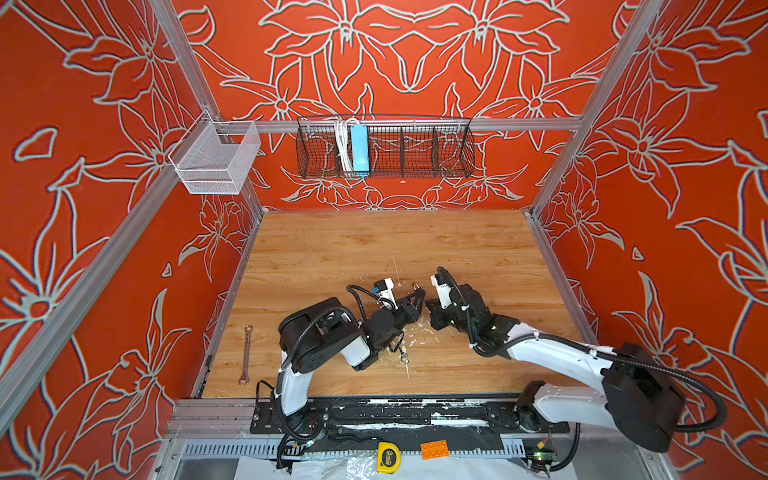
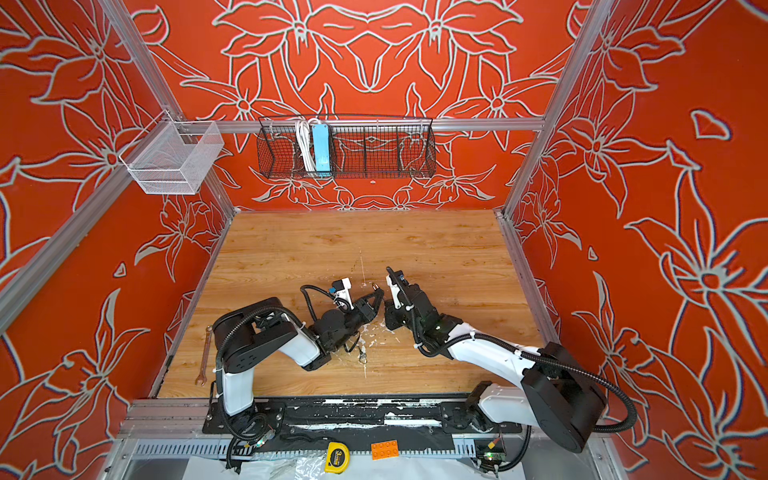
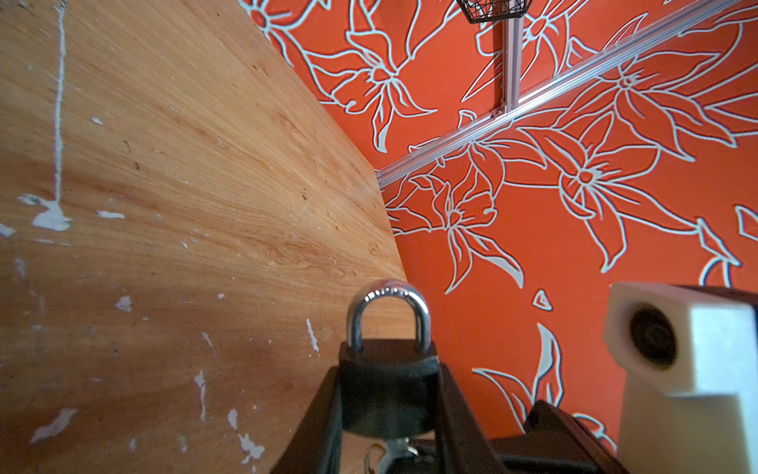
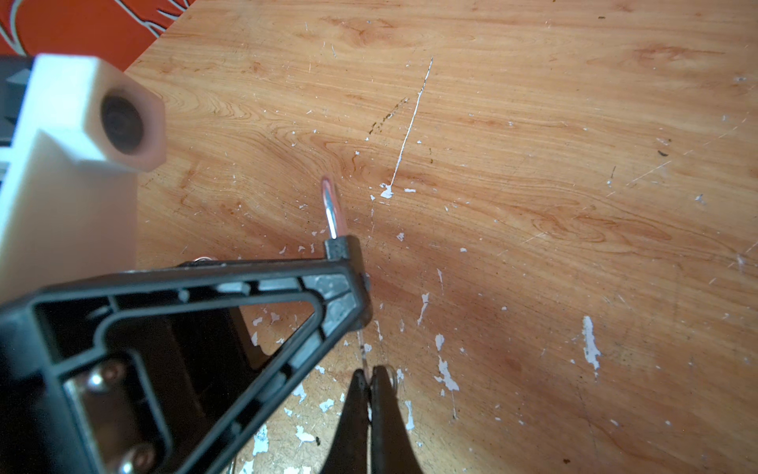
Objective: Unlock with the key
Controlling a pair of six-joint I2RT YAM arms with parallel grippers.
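Left wrist view: the left tool (image 3: pixel 389 369) is partly closed on the dark body of the lock (image 3: pixel 387 394). The shackle is closed and sticks out past the fingertips, and the lock seems to be held above the desk (image 3: pixel 164 205). Bright metal under the body, back toward the palm, looks like the key (image 3: pixel 396 449) at the keyhole, but it is mostly cut off. In both top views the lock's long axis runs roughly from 5 to 11 o'clock, with the shackle at the 11 o'clock end. The keyhole end therefore faces toward the right tool (image 1: pixel 431 309), which sits just beside the lock at about 4 o'clock. That tool is pinched fully shut, and I cannot tell whether anything thin is in it. The right arm reaches in low from 4 o'clock, wrist turned toward 10 o'clock. I judge it only has to line up with the 5 o'clock end.
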